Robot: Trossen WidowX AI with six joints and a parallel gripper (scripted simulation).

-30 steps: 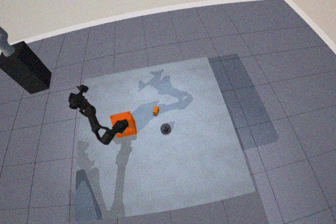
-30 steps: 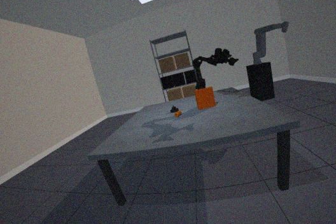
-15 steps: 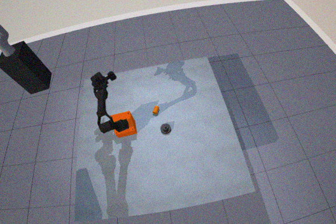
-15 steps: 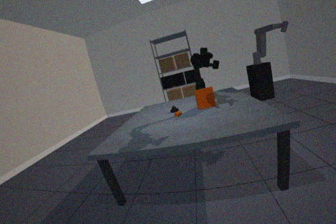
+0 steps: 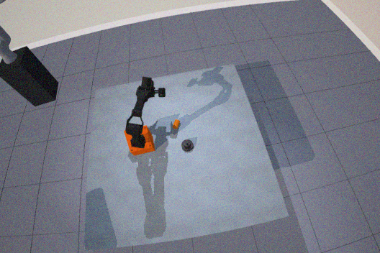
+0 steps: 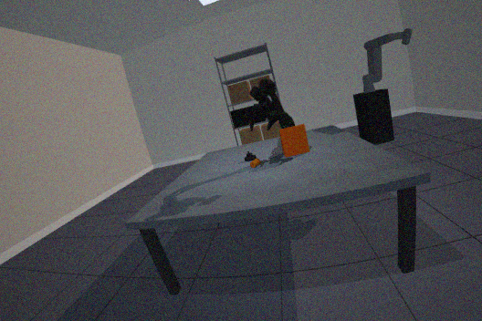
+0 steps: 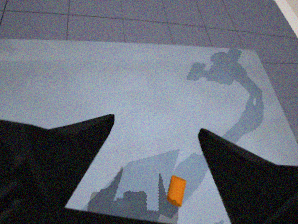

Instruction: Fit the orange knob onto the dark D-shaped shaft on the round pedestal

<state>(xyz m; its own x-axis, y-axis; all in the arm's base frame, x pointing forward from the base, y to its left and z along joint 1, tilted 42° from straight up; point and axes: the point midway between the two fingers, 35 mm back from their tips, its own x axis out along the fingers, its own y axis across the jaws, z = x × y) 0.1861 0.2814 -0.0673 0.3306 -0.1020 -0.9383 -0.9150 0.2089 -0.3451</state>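
The orange knob [image 5: 176, 123] [image 6: 256, 163] [image 7: 176, 190] appears to lie on its side on the table. Its hole cannot be made out. The round dark pedestal [image 5: 187, 145] [image 6: 249, 157] stands close to the knob, a little apart from it, with a short shaft on top. The shaft's flat side cannot be seen, and the pedestal is outside the wrist view. My gripper [image 5: 155, 92] [image 6: 260, 127] [image 7: 157, 125] is wide open and empty, with its fingers pointing down high above the table. It is off to one side of the knob, touching neither knob nor pedestal.
The arm's orange base block [image 5: 149, 144] [image 6: 296, 140] stands beside the knob and pedestal on the pale table [image 5: 223, 184] [image 6: 347, 160]. Arm shadows cross the tabletop. A black stand [image 5: 32, 76] [image 6: 374, 115] with a grey arm is on the floor away from the table.
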